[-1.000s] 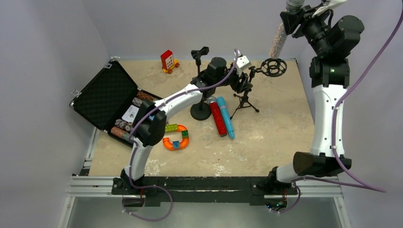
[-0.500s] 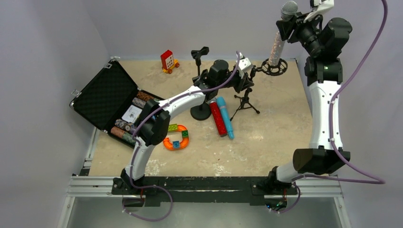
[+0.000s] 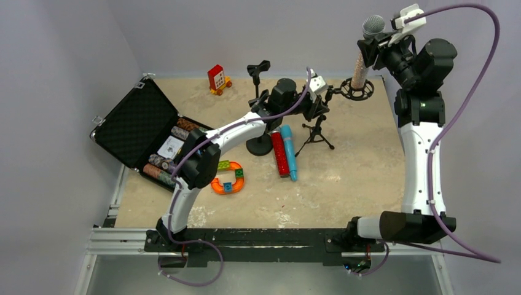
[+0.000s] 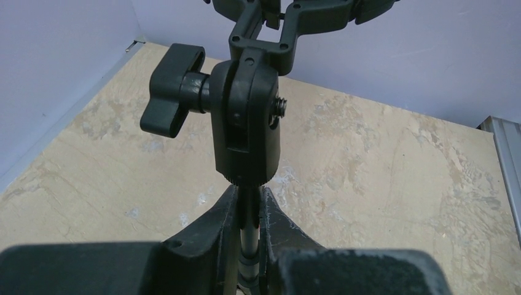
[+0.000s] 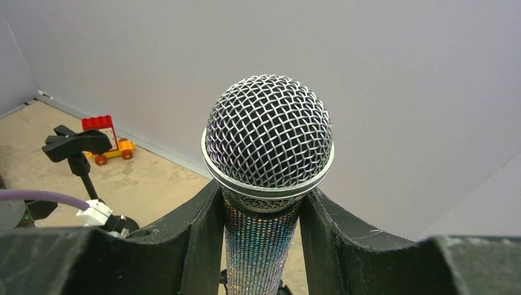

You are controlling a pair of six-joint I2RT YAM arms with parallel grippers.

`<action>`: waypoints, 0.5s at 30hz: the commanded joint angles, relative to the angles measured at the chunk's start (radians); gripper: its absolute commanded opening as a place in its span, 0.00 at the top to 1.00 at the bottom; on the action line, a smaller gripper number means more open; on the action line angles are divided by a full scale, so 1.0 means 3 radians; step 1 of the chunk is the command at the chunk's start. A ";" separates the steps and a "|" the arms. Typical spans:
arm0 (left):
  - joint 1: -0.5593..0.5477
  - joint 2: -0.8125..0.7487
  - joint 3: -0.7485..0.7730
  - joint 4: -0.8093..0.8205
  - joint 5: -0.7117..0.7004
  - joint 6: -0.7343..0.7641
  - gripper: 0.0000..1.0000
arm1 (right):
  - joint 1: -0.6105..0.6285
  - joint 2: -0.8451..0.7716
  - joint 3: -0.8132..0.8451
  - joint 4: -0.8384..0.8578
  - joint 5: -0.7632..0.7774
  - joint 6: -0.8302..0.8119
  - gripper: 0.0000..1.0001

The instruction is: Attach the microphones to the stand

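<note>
My right gripper (image 3: 370, 48) is shut on the silver glitter microphone (image 3: 361, 61) just below its mesh head (image 5: 268, 132) and holds it upright, its lower end in the black ring mount (image 3: 356, 91) of the small tripod stand (image 3: 316, 132). My left gripper (image 3: 314, 106) is shut on that stand's thin pole (image 4: 249, 212) just under the swivel joint (image 4: 246, 123). The red glitter microphone (image 3: 279, 153) and the light-blue microphone (image 3: 289, 152) lie side by side on the table. A second stand with a round base (image 3: 259, 145) and a clip (image 3: 258, 67) stands behind the left arm.
An open black case (image 3: 132, 126) with several small items sits at the left edge. A red and yellow toy (image 3: 216, 78) is at the back. An orange curved toy piece (image 3: 227, 182) lies in front of the round base. Walls close in the back and sides.
My right gripper has come down with the silver microphone, bringing its lower end from above the ring mount into it. My left gripper has closed on the stand's pole.
</note>
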 commanded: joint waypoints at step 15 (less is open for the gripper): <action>-0.0005 -0.0201 -0.0480 0.0267 0.0075 -0.0025 1.00 | -0.0020 0.0010 -0.0682 -0.0367 0.0237 -0.0109 1.00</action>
